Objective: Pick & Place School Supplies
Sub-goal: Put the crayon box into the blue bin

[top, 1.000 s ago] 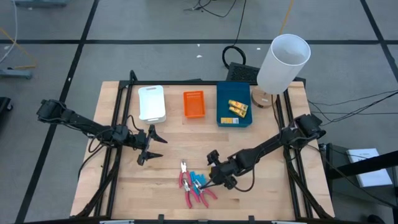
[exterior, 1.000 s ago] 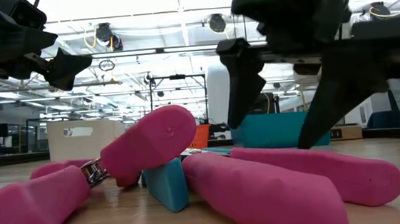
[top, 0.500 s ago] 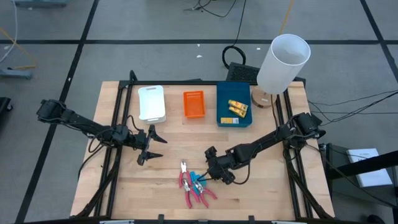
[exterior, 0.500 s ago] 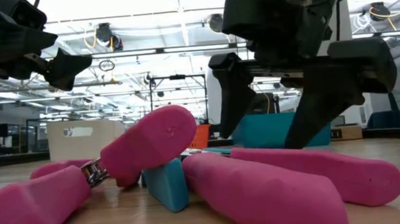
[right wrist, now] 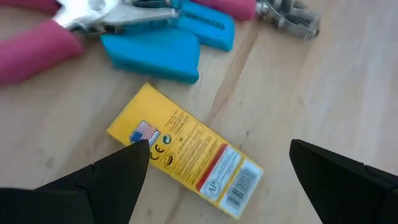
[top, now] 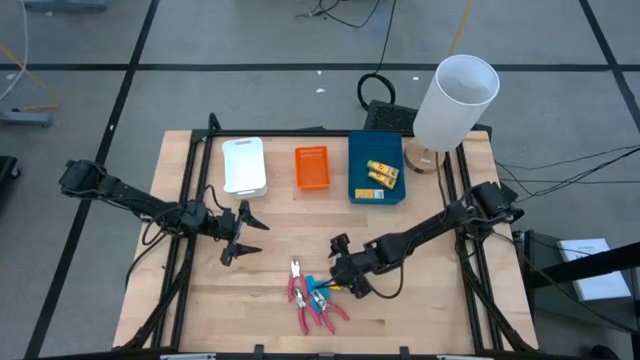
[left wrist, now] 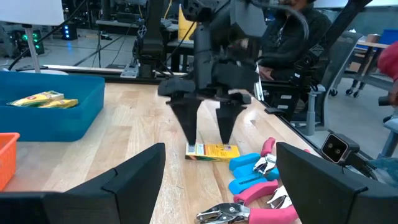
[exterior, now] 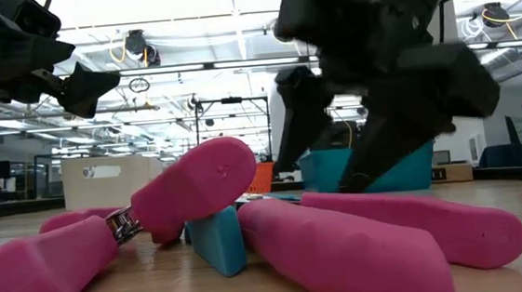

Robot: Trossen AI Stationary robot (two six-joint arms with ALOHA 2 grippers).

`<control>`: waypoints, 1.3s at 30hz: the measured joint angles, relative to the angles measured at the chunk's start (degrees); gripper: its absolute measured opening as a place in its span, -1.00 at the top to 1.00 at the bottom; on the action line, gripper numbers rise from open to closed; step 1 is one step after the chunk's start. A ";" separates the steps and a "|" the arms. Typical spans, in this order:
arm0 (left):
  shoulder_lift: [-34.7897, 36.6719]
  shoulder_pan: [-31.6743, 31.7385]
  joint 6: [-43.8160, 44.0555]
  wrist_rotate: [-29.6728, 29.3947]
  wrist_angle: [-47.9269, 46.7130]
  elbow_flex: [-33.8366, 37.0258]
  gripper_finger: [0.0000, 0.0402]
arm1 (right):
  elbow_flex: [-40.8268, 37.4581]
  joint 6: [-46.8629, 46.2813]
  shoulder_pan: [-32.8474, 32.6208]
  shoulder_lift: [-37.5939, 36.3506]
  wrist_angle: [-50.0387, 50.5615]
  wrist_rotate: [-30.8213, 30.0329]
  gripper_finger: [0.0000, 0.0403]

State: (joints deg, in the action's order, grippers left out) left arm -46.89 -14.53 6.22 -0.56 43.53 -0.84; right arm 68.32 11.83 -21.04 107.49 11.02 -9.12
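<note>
Lying flat: yellow packet (right wrist: 186,158), red band, barcode end, dark print.

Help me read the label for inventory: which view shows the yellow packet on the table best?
The right wrist view: the yellow packet fills it, print side up. The left wrist view shows it small; in the high view it's a speck; the low view hides it.

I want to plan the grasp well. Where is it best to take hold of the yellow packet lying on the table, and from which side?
Probably across its two long edges near the middle, coming straight down from above. The yellow packet lies flat on the wood, beside the light-blue pieces but apart from them, so its long sides are free. The right gripper already hangs over it with open jaws.
</note>
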 joint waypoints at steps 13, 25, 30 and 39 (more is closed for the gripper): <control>-0.02 -0.01 0.00 0.00 -0.02 0.00 -0.54 | 0.07 8.50 -0.31 1.07 2.84 3.51 -0.88; 0.00 0.00 0.00 0.00 -0.01 0.00 -0.54 | 0.24 9.78 4.45 2.09 1.18 9.63 -0.85; -0.02 -0.01 0.00 0.00 -0.03 0.00 -0.54 | -1.43 8.83 5.70 2.06 0.30 14.00 -0.72; 0.00 0.01 0.00 0.00 -0.01 0.00 -0.54 | -4.49 6.50 5.92 1.83 -0.15 14.21 -0.53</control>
State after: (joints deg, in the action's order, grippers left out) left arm -46.89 -14.52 6.22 -0.56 43.53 -0.84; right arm 63.83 18.34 -15.11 109.32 10.87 5.09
